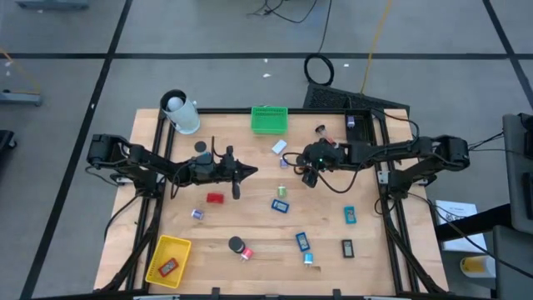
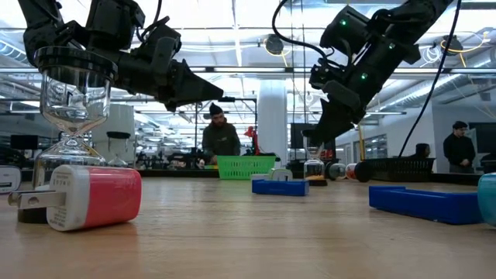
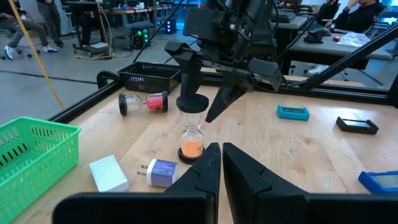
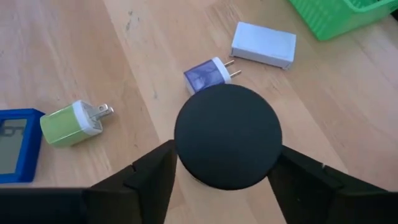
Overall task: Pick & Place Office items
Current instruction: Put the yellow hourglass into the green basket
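Nearest to the low camera lies a red and white plug block [image 2: 91,198] on its side, with its metal prongs pointing away from the red end. Behind it stands a clear hourglass [image 2: 71,116] that this view shows large, while the high view shows it only as a small thing on the table [image 1: 196,214].

From above, the wooden table [image 1: 250,208] carries many scattered pieces: a red block [image 1: 215,198], blue blocks [image 1: 301,242], a teal block [image 1: 350,215], and a black cylinder [image 1: 238,244]. A green basket [image 1: 269,119] stands at the far edge and a yellow basket [image 1: 168,260] at the near left corner with one small red piece inside.

The right gripper [image 4: 227,165] hangs over a small hourglass with orange sand [image 3: 191,134]. Only the right wrist view shows that its black round cap [image 4: 227,135] sits between the two fingers [image 4: 146,174], which stand at either side of it; whether they already press on it I cannot tell. The same view shows a purple plug [image 4: 206,76], a green plug [image 4: 69,122] and a white block [image 4: 263,44] lying near it on the wood.

The left gripper [image 3: 221,160] is clenched and holds nothing; the left wrist view shows its fingers nearly together, pointing toward that orange hourglass. People stand in the room behind the table, seen in the low view and the left wrist view.
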Action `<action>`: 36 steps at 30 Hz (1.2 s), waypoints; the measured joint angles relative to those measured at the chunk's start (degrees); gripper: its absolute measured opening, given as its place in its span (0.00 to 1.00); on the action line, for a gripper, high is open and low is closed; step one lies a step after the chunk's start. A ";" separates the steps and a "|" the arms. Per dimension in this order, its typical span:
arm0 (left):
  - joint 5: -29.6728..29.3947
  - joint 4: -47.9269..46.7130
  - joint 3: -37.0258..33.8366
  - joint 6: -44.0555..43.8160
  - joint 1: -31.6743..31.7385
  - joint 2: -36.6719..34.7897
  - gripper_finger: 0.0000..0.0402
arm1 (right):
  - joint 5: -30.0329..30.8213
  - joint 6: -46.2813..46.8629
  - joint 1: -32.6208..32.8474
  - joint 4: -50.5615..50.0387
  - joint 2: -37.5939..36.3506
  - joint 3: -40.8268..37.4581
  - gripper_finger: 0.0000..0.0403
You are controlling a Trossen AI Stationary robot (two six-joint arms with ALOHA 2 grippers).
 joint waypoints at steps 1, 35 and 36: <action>0.00 0.00 0.00 0.00 0.00 0.00 0.06 | 0.02 -0.08 0.00 0.02 0.00 -0.01 0.54; 0.00 -0.11 0.00 -0.20 0.00 0.00 0.06 | 1.51 0.26 0.00 1.04 -0.01 -0.03 0.31; 0.00 -0.12 0.00 -0.20 0.00 0.00 0.05 | 1.51 0.62 0.00 0.99 -0.01 -0.03 0.32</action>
